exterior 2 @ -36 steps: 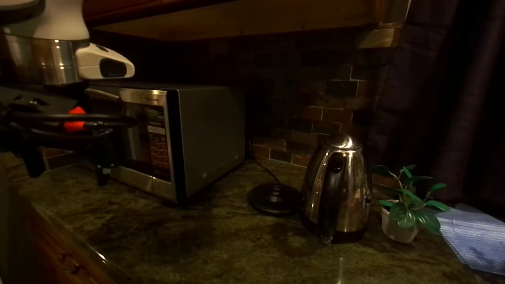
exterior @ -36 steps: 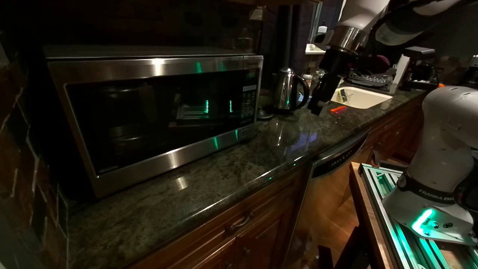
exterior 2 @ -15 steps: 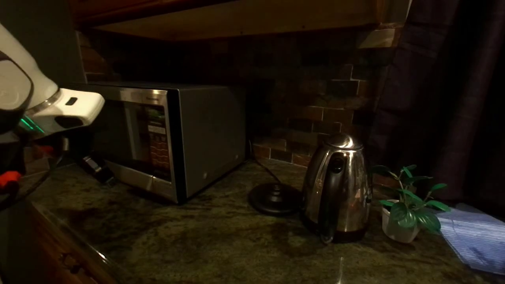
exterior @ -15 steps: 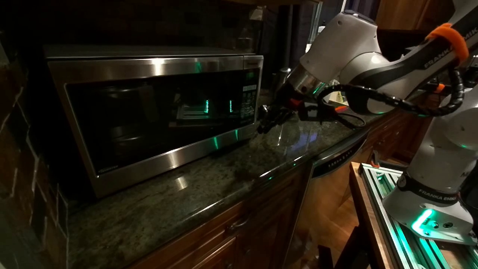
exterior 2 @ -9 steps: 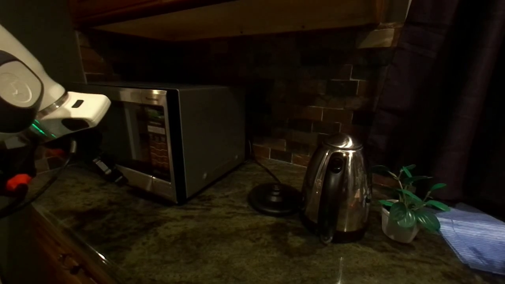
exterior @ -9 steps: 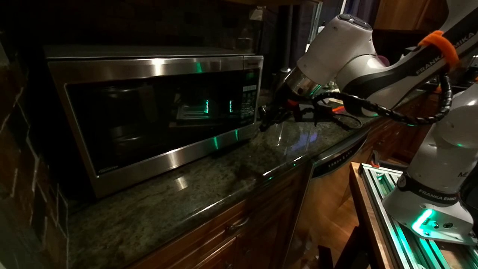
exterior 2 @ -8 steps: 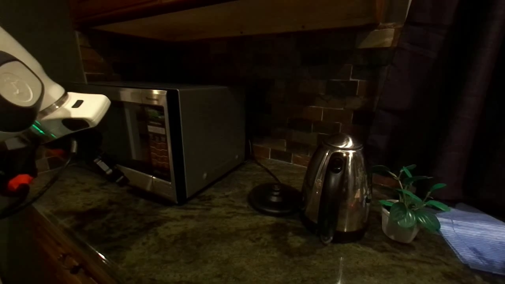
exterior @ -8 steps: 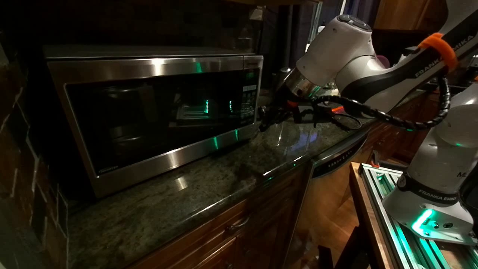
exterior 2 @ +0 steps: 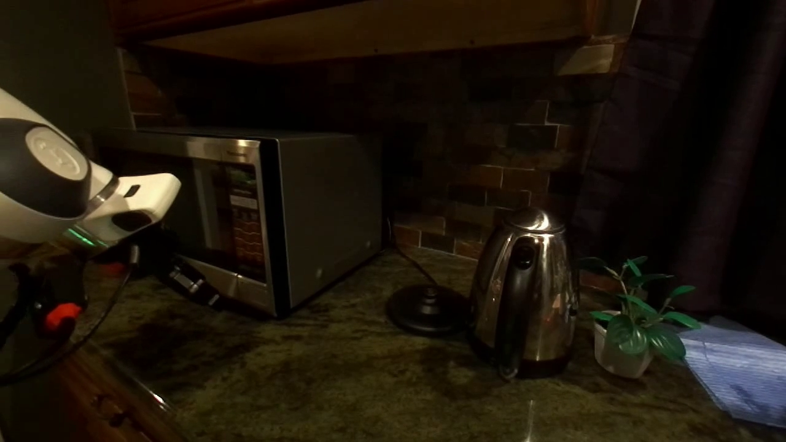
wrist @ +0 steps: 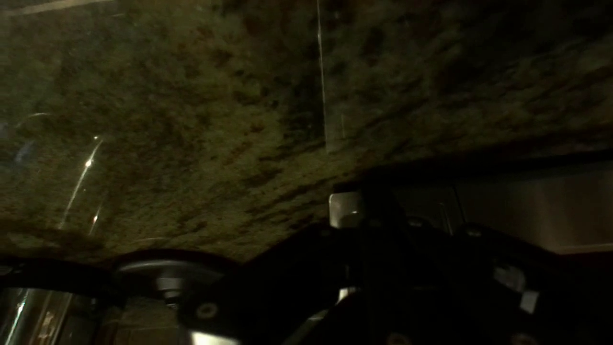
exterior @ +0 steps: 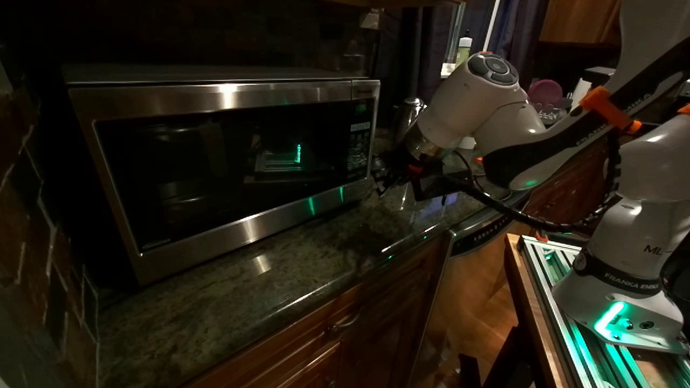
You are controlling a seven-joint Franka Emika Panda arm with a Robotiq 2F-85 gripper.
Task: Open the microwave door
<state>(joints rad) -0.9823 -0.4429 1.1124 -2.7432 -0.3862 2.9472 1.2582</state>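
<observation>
The microwave door [exterior: 178,178], dark glass in a brushed steel frame, is closed; in an exterior view it is partly behind the arm, its glass [exterior 2: 184,196] showing past the wrist. My gripper [exterior: 380,186] points down toward the microwave's lower right front corner, under the keypad [exterior: 358,151]. In an exterior view the gripper [exterior 2: 206,296] hangs before the lower steel strip. The dark fingers meet in the wrist view, where the gripper [wrist: 364,203] is shut with nothing seen between them. Beside it the steel strip [wrist: 531,201] shows a seam and a button outline. Contact cannot be told.
A steel kettle [exterior 2: 556,294] stands right of the microwave, with its black base [exterior 2: 428,310] nearer. Beyond are a potted plant [exterior 2: 626,344] and a blue cloth [exterior 2: 737,368]. The granite counter [exterior: 302,269] ends at a front edge above drawers; a cupboard [exterior 2: 368,37] overhangs.
From hanging near the kettle, the gripper has swung over to the microwave's lower right corner and closed. In the last half second it moved slightly farther and the arm sank. The door has not moved.
</observation>
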